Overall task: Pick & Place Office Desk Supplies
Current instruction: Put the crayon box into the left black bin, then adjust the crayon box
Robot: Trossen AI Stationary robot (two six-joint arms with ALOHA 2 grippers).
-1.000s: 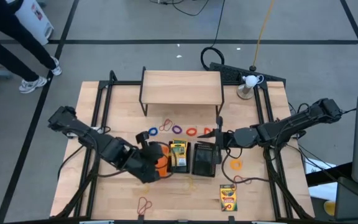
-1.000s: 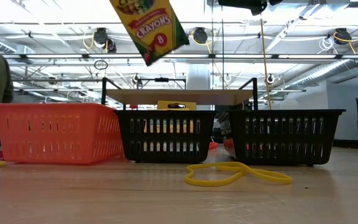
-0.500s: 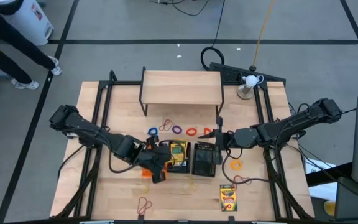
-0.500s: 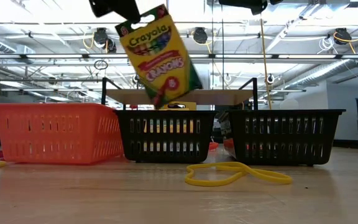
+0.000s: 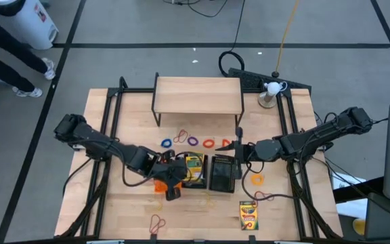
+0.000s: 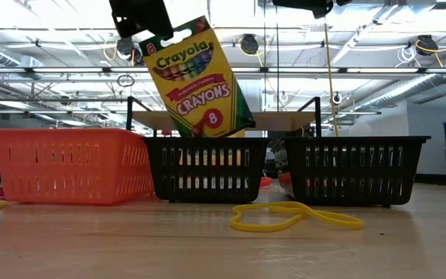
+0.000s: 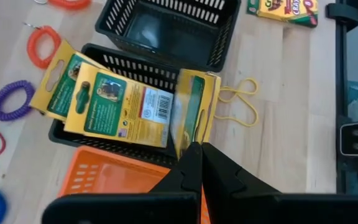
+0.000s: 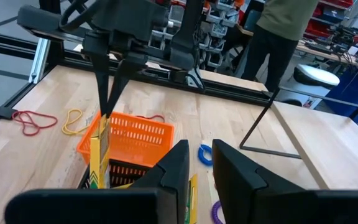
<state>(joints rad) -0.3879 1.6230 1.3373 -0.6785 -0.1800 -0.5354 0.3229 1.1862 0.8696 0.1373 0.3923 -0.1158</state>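
My left gripper (image 7: 196,148) is shut on a yellow-and-green crayon box (image 6: 200,77) and holds it above the middle black mesh tray (image 5: 195,169). That tray has two more crayon boxes (image 7: 114,102) lying in it. The orange tray (image 7: 120,180) stands beside it on the left and an empty black tray (image 7: 166,25) on the right. My right gripper (image 8: 200,163) is open. It hovers at the far side of the right black tray (image 5: 222,173) and touches nothing. One crayon box (image 5: 248,215) lies flat near the table's front edge. My left gripper pinches the crayon box's top end by the hang tab (image 7: 194,134) between its two fingers, coming from above and pointing down. The box is lifted clear and hangs tilted below the fingers (image 6: 139,17). Its lower end (image 6: 227,128) is just over the middle tray's rim.
Rubber-band loops lie scattered. Blue, purple and red ones (image 5: 192,141) are beyond the trays, a yellow one (image 6: 293,217) is in front, an orange one (image 5: 256,179) is to the right, and a red one (image 5: 157,222) is at the near edge. A wooden riser (image 5: 197,95) stands at the far side.
My left gripper, shut on the crayon box throughout, has carried it slightly toward the table's right. It has gone mainly downward. The box has swung lower and turned its printed face toward the near edge.
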